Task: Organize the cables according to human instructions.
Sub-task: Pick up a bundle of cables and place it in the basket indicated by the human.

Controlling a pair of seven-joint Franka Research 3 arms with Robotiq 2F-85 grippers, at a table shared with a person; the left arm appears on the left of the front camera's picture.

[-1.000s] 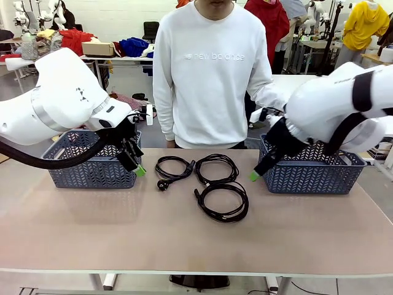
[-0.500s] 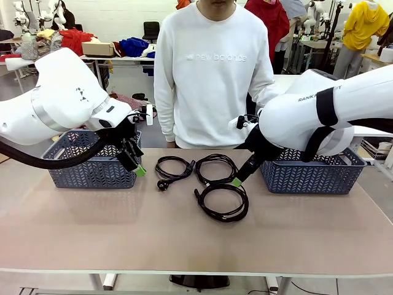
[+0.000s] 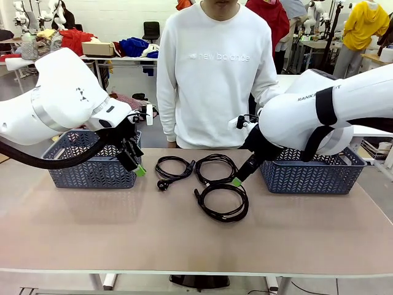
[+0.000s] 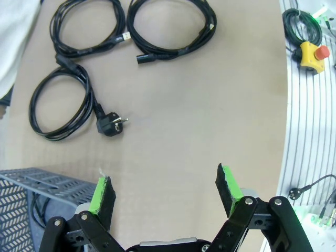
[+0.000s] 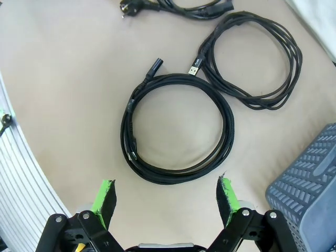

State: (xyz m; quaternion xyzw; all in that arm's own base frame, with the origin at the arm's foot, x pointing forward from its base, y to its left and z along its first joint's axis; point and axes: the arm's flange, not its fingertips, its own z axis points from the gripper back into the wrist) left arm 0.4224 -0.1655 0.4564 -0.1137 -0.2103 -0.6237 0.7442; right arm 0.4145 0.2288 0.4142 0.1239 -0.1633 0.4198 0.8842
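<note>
Three black coiled cables lie mid-table in front of the person. The left cable (image 3: 158, 166) ends in a round plug (image 4: 111, 126). The back cable (image 3: 216, 157) lies beside it. The thicker front cable (image 3: 222, 216) is nearest me. My right gripper (image 3: 239, 178) hangs open well above the table at that front cable's right edge. In the right wrist view the coil (image 5: 228, 123) lies just beyond the open gripper (image 5: 165, 197), with the back cable (image 5: 262, 103) past it. My left gripper (image 3: 136, 165) is open and holds nothing, beside the left basket; the left wrist view shows its pads (image 4: 102, 191) over bare table.
A grey-blue mesh basket (image 3: 92, 175) stands at the left and another (image 3: 319, 178) at the right. The person in a white sweatshirt (image 3: 212, 80) stands at the far edge, arms down. The near half of the table (image 3: 184, 246) is bare.
My right arm swung left from the right basket to the front cable, then held still. The left arm and the cables have not moved.
</note>
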